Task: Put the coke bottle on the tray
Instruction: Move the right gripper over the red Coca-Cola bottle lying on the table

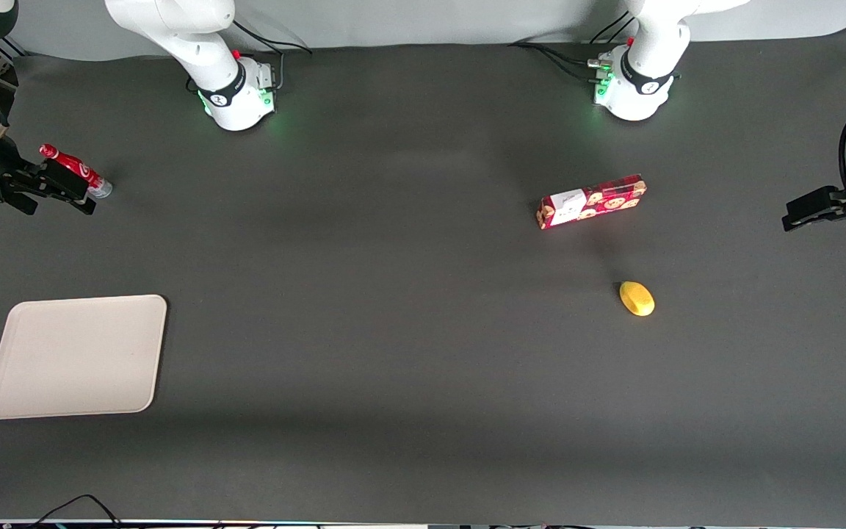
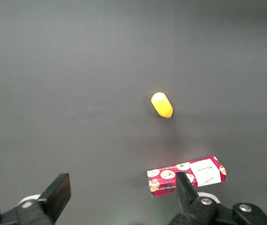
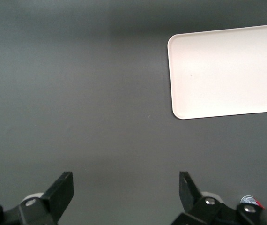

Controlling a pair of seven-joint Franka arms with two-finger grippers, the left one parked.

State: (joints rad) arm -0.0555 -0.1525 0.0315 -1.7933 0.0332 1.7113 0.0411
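Note:
The coke bottle point(image 1: 70, 166), red with a silvery base, lies on its side on the dark table at the working arm's end. It is farther from the front camera than the tray point(image 1: 78, 356), a flat cream rectangle. My right gripper point(image 1: 74, 192) hovers high above the table and partly overlaps the bottle in the front view. In the right wrist view the gripper point(image 3: 124, 180) is open with only bare table between its fingers. A sliver of the bottle's base point(image 3: 249, 200) shows just outside one finger. The tray point(image 3: 227, 70) also shows there.
A red cookie box point(image 1: 592, 201) and a small yellow object point(image 1: 637, 298) lie toward the parked arm's end of the table. Both also show in the left wrist view, the box point(image 2: 187, 176) and the yellow object point(image 2: 162, 104).

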